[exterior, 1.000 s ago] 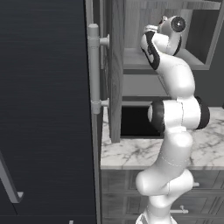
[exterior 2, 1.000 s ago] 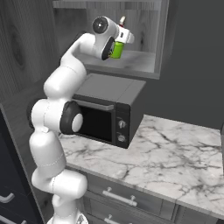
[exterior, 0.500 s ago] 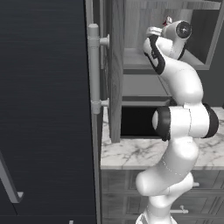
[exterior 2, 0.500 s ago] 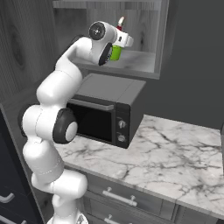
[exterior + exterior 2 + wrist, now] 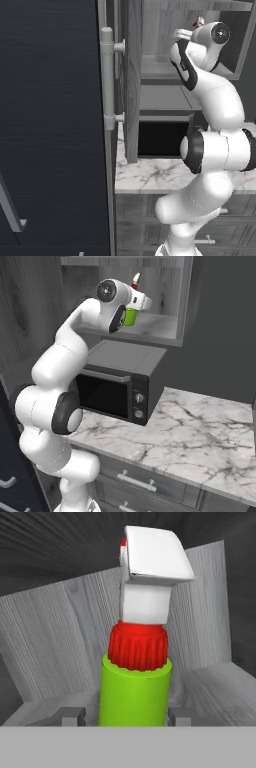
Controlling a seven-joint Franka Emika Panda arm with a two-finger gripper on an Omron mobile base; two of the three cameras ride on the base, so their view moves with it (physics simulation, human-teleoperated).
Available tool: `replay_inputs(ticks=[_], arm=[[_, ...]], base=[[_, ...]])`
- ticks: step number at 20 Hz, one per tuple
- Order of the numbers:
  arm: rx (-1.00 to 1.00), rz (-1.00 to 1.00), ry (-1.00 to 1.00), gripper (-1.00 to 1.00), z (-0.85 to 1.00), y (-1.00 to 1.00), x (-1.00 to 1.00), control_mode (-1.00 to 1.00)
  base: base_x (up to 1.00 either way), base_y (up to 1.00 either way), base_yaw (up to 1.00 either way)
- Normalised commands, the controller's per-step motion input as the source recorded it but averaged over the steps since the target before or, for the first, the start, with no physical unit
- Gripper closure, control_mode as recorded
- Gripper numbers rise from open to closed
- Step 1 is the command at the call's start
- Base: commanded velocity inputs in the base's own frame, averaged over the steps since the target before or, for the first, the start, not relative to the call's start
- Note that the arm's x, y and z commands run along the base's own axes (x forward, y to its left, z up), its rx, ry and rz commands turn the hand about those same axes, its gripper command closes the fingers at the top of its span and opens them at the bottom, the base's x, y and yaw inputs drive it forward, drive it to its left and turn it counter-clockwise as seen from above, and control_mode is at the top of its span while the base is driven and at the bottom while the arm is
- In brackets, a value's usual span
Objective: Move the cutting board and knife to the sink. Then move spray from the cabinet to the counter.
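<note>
Bright green spray bottle with red collar and white nozzle [image 5: 134,662]: lower body cut off between the jaws, label unseen. In the right base view the white hand covers most of the bottle [image 5: 131,317]. Contact between dark finger tips [image 5: 70,716] and the bottle cannot be seen.

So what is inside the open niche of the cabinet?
The green spray is held off the niche shelf of the cabinet, with the claw around its body. The arm covers the left part of the niche, so anything there cannot be seen.
</note>
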Motion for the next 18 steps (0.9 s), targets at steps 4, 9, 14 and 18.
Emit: replay_inputs(ticks=[4,9,14,18], arm=[[0.0,0.0,0.0,1.0,0.02,0.0,-0.63,-1.0],[0.0,0.04,-0.02,1.0,0.0,0.0,-0.71,-1.0],[-0.03,0.16,-0.04,1.0,-0.02,0.0,-0.74,-1.0],[-0.08,0.39,-0.04,1.0,-0.06,-0.02,-0.73,-1.0]], base=[[0.0,0.0,0.0],[0.0,0.0,0.0],[0.0,0.0,0.0],[0.0,0.0,0.0]])
